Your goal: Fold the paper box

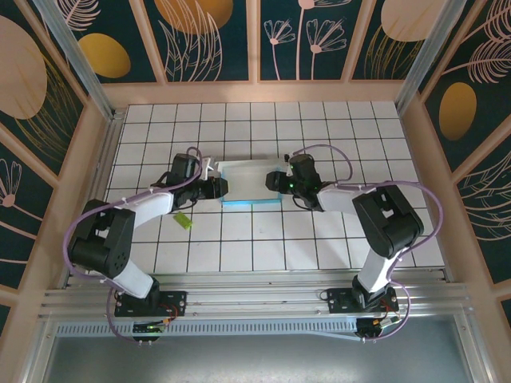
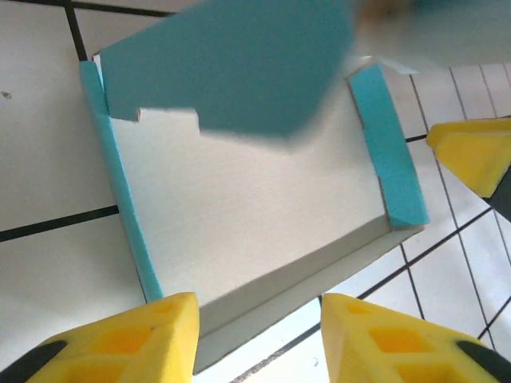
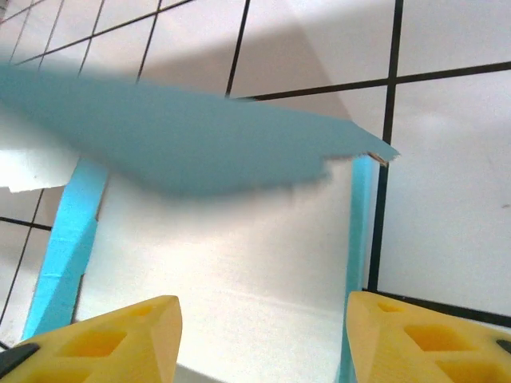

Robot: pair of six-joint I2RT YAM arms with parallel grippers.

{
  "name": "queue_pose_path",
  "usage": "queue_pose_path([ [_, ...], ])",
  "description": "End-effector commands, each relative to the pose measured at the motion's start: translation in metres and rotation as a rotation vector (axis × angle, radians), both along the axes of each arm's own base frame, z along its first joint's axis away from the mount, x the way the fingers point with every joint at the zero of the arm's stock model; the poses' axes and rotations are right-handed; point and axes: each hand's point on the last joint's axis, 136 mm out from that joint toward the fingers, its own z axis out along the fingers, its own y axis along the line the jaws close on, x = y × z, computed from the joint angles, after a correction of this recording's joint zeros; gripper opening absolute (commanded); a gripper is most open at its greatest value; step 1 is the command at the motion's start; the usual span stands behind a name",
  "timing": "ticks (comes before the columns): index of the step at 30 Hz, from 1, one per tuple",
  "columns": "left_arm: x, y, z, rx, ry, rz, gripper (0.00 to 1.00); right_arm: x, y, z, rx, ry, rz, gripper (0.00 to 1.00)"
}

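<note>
Near edge: both arm bases bolted to an aluminium rail. Table (image 1: 263, 239) is flat, glossy white square tiles with dark grout lines. Small yellow-green piece (image 1: 184, 222) lies on a tile left of centre, near side of the left arm, apart from the box. Paper box (image 1: 249, 183) sits mid-table between the two wrists: thin cardboard, matte white inside, turquoise outside, rectangular tray shape, white side up. Long axis runs left-right, one short end facing each gripper. Narrow turquoise side strips run along the short ends, and a low wall is folded up along the near long edge. Left gripper (image 2: 257, 315) is at the left end, jaws spread; its yellow wedge-shaped fingers (image 2: 136, 343) flank that low wall, no pinch visible. Right gripper (image 3: 263, 319) is at the right end, jaws spread wide over the white floor, nothing clamped. A turquoise flap stands close to both wrist lenses, blurred, notched edge. Far side: wood-framed dark teal wall panels (image 1: 207, 36) with leaf and flower print.
</note>
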Motion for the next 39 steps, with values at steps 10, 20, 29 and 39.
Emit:
queue_pose_path([
  [10,-0.013,0.028,0.102,-0.023,-0.247,0.136,0.7,-0.034,-0.027,0.103,0.026,-0.268,0.066,0.99],
  [20,0.049,0.044,0.1,0.104,-0.115,0.07,0.71,0.034,-0.012,0.118,0.029,-0.029,0.247,0.99],
  [29,0.081,0.026,0.091,0.109,-0.115,-0.034,0.75,0.063,-0.005,0.108,-0.016,0.031,0.227,0.9],
  [39,0.099,0.014,0.084,0.07,-0.075,-0.066,0.63,0.067,0.01,0.092,0.0,0.093,0.207,0.72],
])
